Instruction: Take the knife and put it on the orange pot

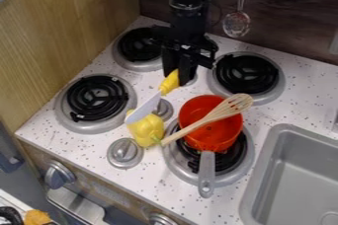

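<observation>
The pincer (178, 71) hangs over the middle of the bench (43, 130), nearly closed, with the top of the knife's yellow handle between its fingertips. The knife (169, 83) slants down from there toward the lower left of the view, its pale blade reaching over the upper part of a yellow bell pepper (147, 131); whether blade and pepper touch, I cannot tell. Just to the right is the orange saucepan (221, 132) on the lower right coil burner (177, 161), its grey handle pointing toward the bottom of the view. A slotted wooden spoon (204, 121) lies across the pan, its head past the upper right rim and the end of its handle beside the pepper. Three more coil burners sit around: one at upper left (129, 64), one at left (74, 123), one at upper right (278, 87). Below the pepper is a round metal knob (125, 153). A grey sink (267, 156) is set in at lower right, and a small strainer (236, 23) hangs before the dark back wall (287, 24).
</observation>
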You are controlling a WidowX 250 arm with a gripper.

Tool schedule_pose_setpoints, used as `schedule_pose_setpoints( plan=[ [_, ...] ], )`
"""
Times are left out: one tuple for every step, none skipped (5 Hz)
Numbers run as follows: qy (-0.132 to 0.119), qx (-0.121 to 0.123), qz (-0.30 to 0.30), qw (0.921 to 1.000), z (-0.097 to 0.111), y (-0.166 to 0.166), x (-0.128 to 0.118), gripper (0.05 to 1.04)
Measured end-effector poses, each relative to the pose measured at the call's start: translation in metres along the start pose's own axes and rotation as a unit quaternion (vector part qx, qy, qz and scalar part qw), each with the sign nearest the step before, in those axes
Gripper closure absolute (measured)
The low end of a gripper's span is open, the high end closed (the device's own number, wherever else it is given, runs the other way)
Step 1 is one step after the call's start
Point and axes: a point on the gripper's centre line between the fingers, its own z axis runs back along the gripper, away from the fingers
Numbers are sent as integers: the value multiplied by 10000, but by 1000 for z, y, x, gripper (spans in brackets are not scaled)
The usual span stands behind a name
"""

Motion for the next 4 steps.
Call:
schedule_pose_setpoints(
  plan=[
    [-112,-114,-218,9996,-4,-11,3,795],
    [-348,-24,-488,9982,-6,-22,5,795],
    [-463,44,-761,9960,-5,-25,9,795],
    [-586,107,-907,9941,-8,-28,11,795]
  ],
)
